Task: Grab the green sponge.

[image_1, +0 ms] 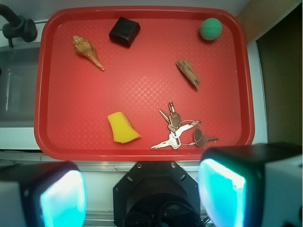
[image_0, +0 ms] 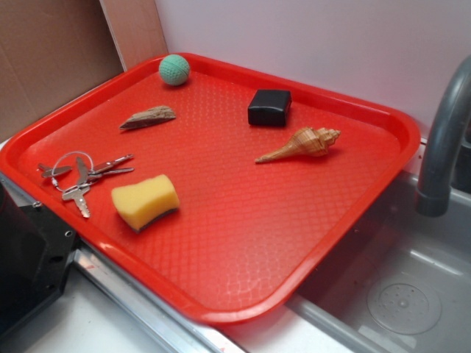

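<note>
Green sponge [image_0: 146,201], a yellow foam block with wavy sides and a thin dark scouring layer along its lower edge, lies flat on a red tray [image_0: 243,243] near the tray's front-left rim in the exterior view. Just beside it, toward the left edge, a bunch of keys [image_0: 82,178] on a wire ring is spread out, close to the sponge but not touching it. Farther back sit a small piece of wood [image_0: 149,118], a round green textured ball [image_0: 174,70] near the far rim, a black box [image_0: 269,107], and a spiral seashell [image_0: 302,144], all well apart from the sponge. The tray rests partly over a grey sink [image_0: 397,294], with a grey faucet [image_0: 441,140] at the right. In the wrist view, seen from above, the sponge [image_1: 122,127] lies near the tray's bottom edge, left of the keys [image_1: 182,134]. The gripper [image_1: 142,189] hangs high over the near edge, outside the tray, its two fingers spread wide apart with pale blue pads [image_1: 220,189] glowing, holding nothing and touching nothing
</note>
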Robot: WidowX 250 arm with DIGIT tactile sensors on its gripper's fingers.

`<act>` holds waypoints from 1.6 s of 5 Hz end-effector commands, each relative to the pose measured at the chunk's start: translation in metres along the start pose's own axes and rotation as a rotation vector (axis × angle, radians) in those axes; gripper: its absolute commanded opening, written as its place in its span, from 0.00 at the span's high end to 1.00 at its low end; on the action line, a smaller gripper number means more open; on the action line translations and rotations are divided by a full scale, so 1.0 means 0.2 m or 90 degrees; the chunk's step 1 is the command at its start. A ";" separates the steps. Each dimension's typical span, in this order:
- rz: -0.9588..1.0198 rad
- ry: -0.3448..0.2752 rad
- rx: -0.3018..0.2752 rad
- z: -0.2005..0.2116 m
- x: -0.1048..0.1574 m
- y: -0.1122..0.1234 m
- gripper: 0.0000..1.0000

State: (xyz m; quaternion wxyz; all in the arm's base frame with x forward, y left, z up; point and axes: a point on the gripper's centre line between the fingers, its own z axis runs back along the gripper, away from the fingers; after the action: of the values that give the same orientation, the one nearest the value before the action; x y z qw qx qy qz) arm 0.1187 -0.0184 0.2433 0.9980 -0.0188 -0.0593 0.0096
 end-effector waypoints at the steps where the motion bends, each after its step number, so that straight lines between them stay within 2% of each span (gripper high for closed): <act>1: 0.000 0.000 0.000 0.00 0.00 0.00 0.00; 2: -0.059 -0.004 0.013 -0.09 0.19 -0.01 0.00; 3: -0.060 0.006 0.028 -0.15 0.32 -0.03 0.00; 4: -0.122 0.042 0.006 -0.27 0.38 -0.11 0.00; 5: -0.247 0.108 0.010 -0.46 0.21 -0.31 0.00; 6: -0.303 0.132 0.005 -0.53 0.07 -0.40 0.00; 7: -0.292 0.156 0.020 -0.60 0.01 -0.38 0.00; 8: -0.249 0.184 0.031 -0.70 0.03 -0.25 0.00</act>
State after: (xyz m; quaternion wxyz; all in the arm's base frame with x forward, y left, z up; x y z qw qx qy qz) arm 0.1445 -0.0697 0.1031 0.9792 0.0220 0.0932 -0.1790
